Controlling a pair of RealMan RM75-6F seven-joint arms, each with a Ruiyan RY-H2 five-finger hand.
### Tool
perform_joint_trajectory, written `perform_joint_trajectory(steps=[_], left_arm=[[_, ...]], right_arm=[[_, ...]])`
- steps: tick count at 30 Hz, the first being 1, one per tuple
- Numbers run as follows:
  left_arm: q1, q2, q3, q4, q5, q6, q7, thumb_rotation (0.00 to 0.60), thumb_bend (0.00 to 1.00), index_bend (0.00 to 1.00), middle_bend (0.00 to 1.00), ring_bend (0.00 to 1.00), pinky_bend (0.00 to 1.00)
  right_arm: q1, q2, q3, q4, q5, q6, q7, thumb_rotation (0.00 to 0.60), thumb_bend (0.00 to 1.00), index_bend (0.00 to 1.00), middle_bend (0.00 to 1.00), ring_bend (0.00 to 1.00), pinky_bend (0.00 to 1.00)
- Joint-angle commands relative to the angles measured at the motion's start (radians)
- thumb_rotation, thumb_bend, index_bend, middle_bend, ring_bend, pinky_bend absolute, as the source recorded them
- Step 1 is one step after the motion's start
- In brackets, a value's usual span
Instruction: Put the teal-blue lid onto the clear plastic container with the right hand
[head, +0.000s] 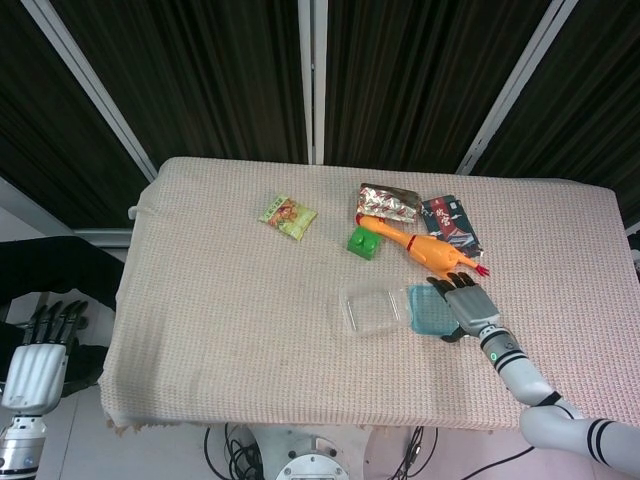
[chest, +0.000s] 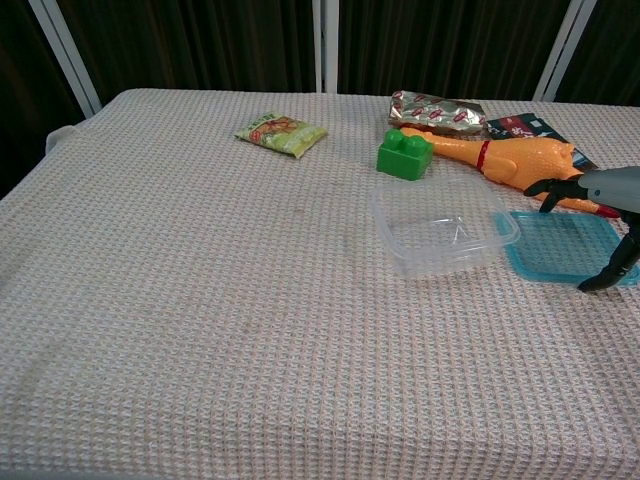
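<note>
The teal-blue lid (head: 428, 310) (chest: 553, 243) lies flat on the cloth, just right of the clear plastic container (head: 370, 307) (chest: 443, 227), which stands upright with its mouth uncovered. My right hand (head: 466, 305) (chest: 610, 190) is over the lid's right half with its fingers spread. The fingertips (chest: 545, 187) reach past the lid's far edge and the thumb (chest: 608, 272) hangs at its near edge. I see nothing gripped in it. My left hand (head: 40, 345) hangs off the table's left side with straight fingers, holding nothing.
An orange rubber chicken (head: 425, 250) (chest: 515, 160) lies just behind the lid. A green block (head: 363, 241) (chest: 404, 155), a silver packet (head: 388, 203), a dark packet (head: 452, 222) and a green snack bag (head: 288, 215) (chest: 281, 133) lie further back.
</note>
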Motion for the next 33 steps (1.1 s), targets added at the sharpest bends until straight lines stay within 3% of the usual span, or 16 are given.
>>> perform_joint_trajectory(steps=[1, 4, 11, 16, 23, 33], left_arm=[[-0.002, 0.001, -0.001, -0.001, 0.0, -0.002, -0.001, 0.6, 0.07, 0.07, 0.08, 0.01, 0.0], [-0.003, 0.004, -0.001, -0.004, -0.001, -0.004, 0.002, 0.6, 0.07, 0.07, 0.08, 0.01, 0.0], [-0.008, 0.01, -0.004, -0.022, -0.005, -0.011, 0.02, 0.6, 0.07, 0.07, 0.08, 0.01, 0.0], [-0.008, 0.007, -0.003, -0.032, -0.006, -0.013, 0.034, 0.6, 0.07, 0.07, 0.08, 0.01, 0.0], [0.005, -0.002, 0.002, -0.023, -0.011, 0.0, 0.023, 0.6, 0.07, 0.07, 0.08, 0.01, 0.0], [0.009, -0.016, 0.002, 0.036, -0.022, -0.005, -0.045, 0.6, 0.07, 0.07, 0.08, 0.01, 0.0]], right_arm=[[-0.002, 0.005, 0.0, -0.002, -0.012, 0.014, 0.007, 0.6, 0.07, 0.01, 0.29, 0.0, 0.0], [-0.012, 0.034, 0.0, -0.035, -0.048, 0.041, 0.026, 0.6, 0.09, 0.02, 0.3, 0.0, 0.0], [-0.017, 0.24, -0.014, -0.267, -0.182, 0.098, 0.011, 0.6, 0.09, 0.03, 0.31, 0.0, 0.0], [0.044, 0.325, 0.014, -0.39, -0.18, 0.061, -0.078, 0.6, 0.09, 0.03, 0.3, 0.0, 0.0], [0.197, 0.212, 0.045, -0.422, 0.009, -0.024, -0.289, 0.6, 0.1, 0.03, 0.29, 0.0, 0.0], [0.293, 0.026, 0.025, -0.398, 0.276, 0.11, -0.48, 0.6, 0.11, 0.03, 0.27, 0.0, 0.0]])
